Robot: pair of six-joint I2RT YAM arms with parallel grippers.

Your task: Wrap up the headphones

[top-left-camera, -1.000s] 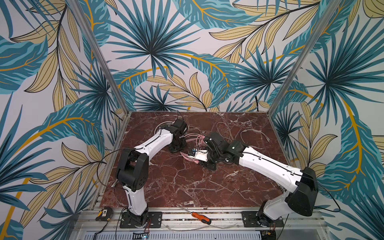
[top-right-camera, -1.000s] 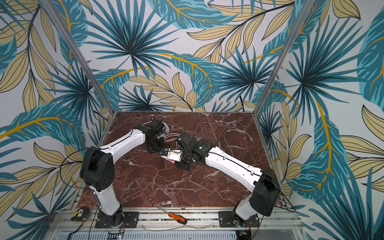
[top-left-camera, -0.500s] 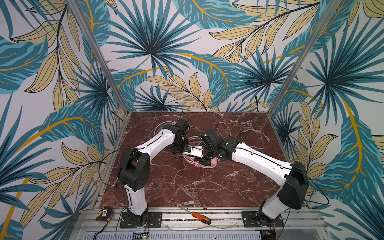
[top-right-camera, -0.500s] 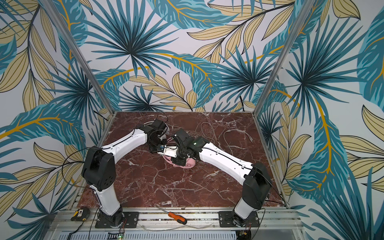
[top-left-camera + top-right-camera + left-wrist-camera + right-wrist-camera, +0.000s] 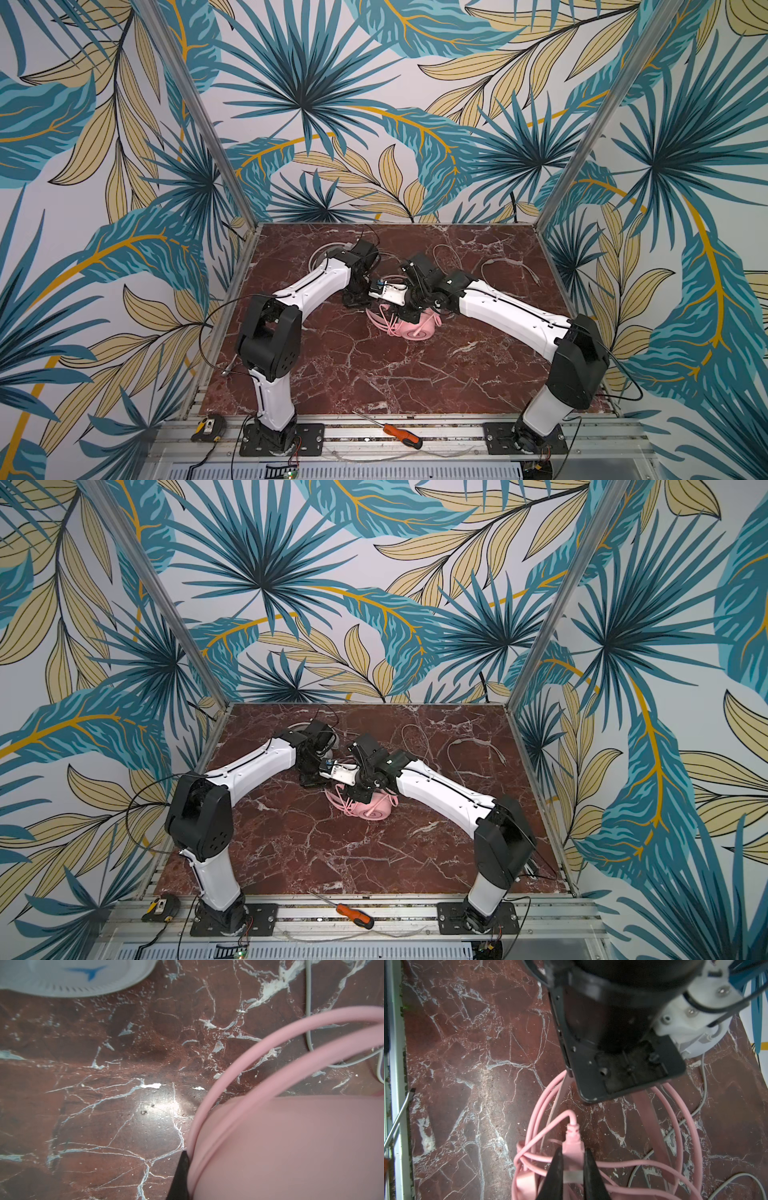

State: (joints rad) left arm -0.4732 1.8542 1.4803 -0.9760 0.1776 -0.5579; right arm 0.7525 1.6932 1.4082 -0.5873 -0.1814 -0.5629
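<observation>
Right gripper (image 5: 573, 1174) clamped on the plug (image 5: 572, 1147); pink headset (image 5: 417, 330) mid-table.

Nearest me, a screwdriver (image 5: 401, 434) lies on the front rail (image 5: 457, 432). At the middle of the table (image 5: 332, 374) the pink headset rests on an earcup. Its headband (image 5: 645, 1118) runs rearward toward my left gripper (image 5: 356, 301), whose jaws are together; I cannot tell whether they pinch the band. The plug lies in line with my right fingers, cable end pointing away from my wrist, with pink cable (image 5: 542, 1109) looped around it. Farther back lie a white plate (image 5: 322, 255) and white cable (image 5: 498, 266).
</observation>
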